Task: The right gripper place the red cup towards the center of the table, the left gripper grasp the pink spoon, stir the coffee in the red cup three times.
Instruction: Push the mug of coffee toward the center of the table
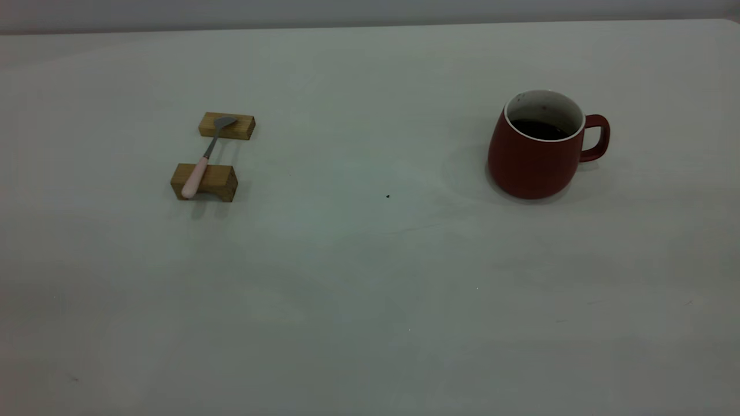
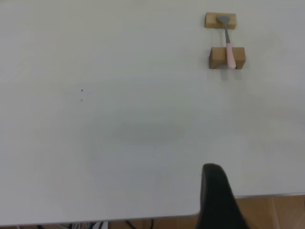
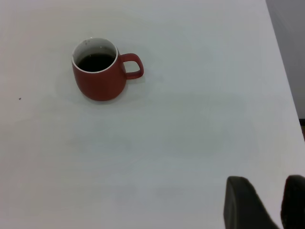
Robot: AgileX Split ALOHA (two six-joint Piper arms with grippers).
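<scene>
The red cup [image 1: 535, 159] stands upright on the right side of the table [image 1: 370, 277], its handle pointing right, with dark coffee [image 1: 539, 129] inside. The pink spoon [image 1: 199, 164] lies across two wooden blocks on the left side, bowl on the far block. Neither gripper appears in the exterior view. In the right wrist view my right gripper [image 3: 269, 183] hangs open with a narrow gap and nothing in it, far from the red cup [image 3: 99, 76]. In the left wrist view a black part of my left gripper [image 2: 214, 191] shows over the table's edge, far from the pink spoon [image 2: 229, 47].
The far wooden block [image 1: 226, 125] carries the spoon's bowl and the near block [image 1: 205, 182] carries its handle. A tiny dark speck [image 1: 387, 196] marks the tabletop between spoon and cup. The table's corner and edge [image 2: 248, 196] lie by the left gripper.
</scene>
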